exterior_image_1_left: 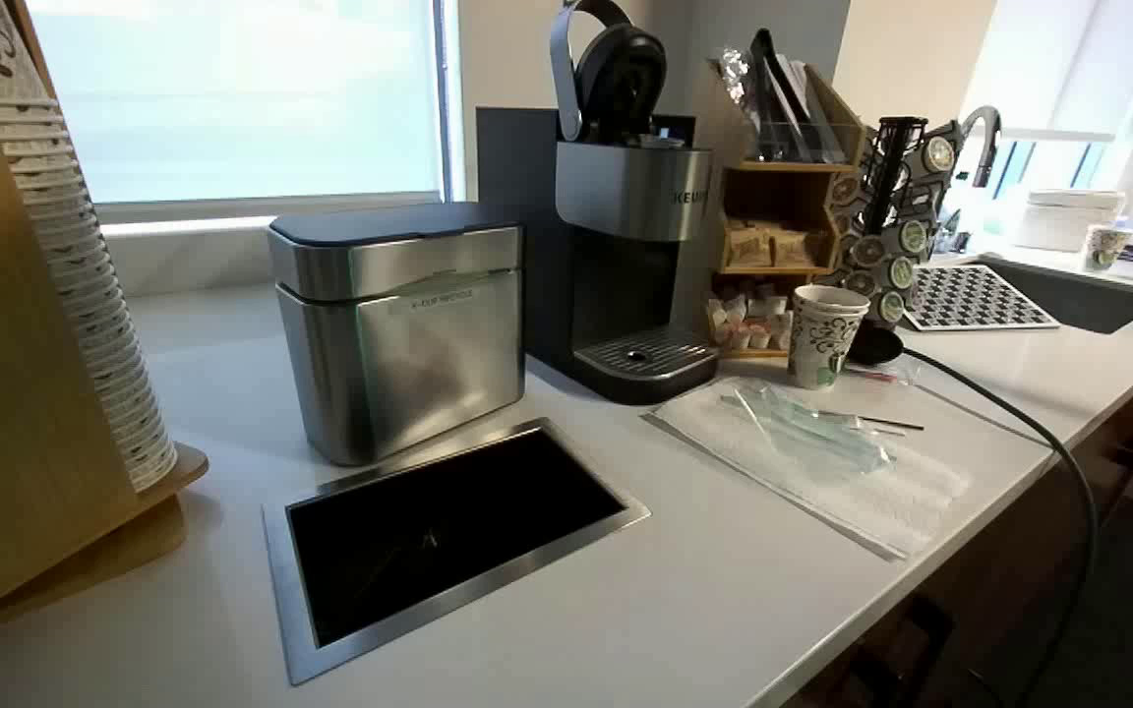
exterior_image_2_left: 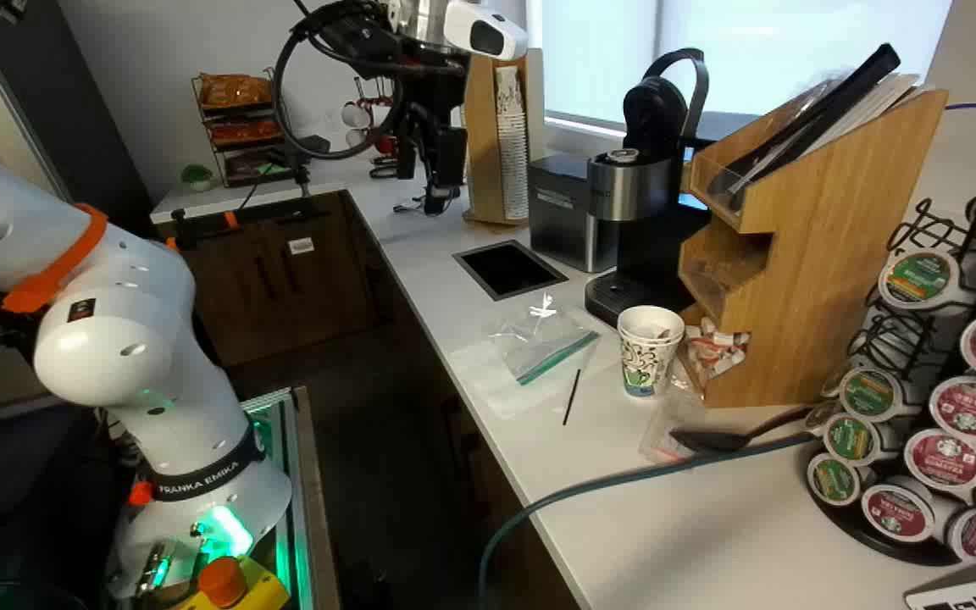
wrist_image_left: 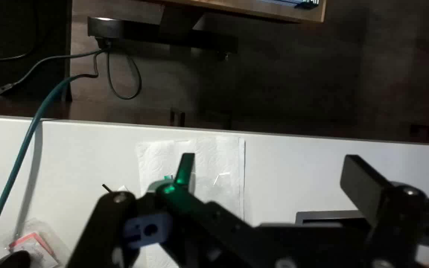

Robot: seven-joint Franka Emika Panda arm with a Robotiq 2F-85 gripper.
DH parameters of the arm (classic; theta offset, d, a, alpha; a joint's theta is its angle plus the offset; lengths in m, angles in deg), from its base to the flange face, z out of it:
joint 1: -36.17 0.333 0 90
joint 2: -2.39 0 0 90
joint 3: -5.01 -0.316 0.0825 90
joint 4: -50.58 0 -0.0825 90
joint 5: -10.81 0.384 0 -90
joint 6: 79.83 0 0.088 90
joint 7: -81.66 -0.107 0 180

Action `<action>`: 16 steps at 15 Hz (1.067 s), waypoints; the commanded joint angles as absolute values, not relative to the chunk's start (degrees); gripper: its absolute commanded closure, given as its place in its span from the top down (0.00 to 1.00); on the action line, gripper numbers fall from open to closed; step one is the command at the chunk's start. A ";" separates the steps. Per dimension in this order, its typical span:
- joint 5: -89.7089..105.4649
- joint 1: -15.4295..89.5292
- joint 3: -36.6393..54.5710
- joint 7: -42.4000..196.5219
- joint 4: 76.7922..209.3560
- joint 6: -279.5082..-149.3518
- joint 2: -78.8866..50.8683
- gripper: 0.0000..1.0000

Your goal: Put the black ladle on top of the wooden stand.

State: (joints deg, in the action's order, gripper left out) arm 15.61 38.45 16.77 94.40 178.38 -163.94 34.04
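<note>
Lying on the white counter (exterior_image_2_left: 674, 551): one black ladle (exterior_image_2_left: 725, 440), bowl and part of the handle visible, not delivered to its destination. In an exterior view it lay at seven o'clock of the wooden stand (exterior_image_2_left: 827, 275), handle pointing between two and three o'clock, its far end hard to make out near the pod carousel (exterior_image_2_left: 844, 518).

Neighbours of the bowl: paper cups (exterior_image_2_left: 647, 356), at eleven o'clock, apart; green cable (exterior_image_2_left: 590, 485), at six o'clock, just beside; plastic packet (wrist_image_left: 37, 247), close by in the wrist view, contact undetermined.

Stand: one, upright, compartmented. Its top sloped and was occupied by pale packets (exterior_image_2_left: 865, 110) and a long black piece (exterior_image_2_left: 861, 80), unidentified; the ladle was not among them.

Gripper (wrist_image_left: 270, 167): one, jaws spread wide, holding nothing in the wrist view. In an exterior view it hung well apart from the ladle, between ten and eleven o'clock.

Progress, as judged: nothing of the transfer was done. Outstanding: approach, grasp, lift, carriage toward one o'clock, setting down on top, release. The slope and the contents probably made the setting down the awkward step, since a ladle laid loosely there could have slid; the grasp seemed likely to need care, with cable and packet near.
</note>
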 commanded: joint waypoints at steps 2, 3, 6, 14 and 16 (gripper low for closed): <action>16.22 36.55 15.36 95.18 178.21 -163.72 33.76 1.00; 16.22 36.55 15.36 95.18 178.21 -163.72 33.76 1.00; 16.22 36.55 15.36 95.18 178.21 -163.72 33.76 1.00; 16.21 36.55 15.36 95.18 178.21 -163.72 33.76 1.00; 15.75 36.30 15.28 95.39 178.76 -164.52 34.41 1.00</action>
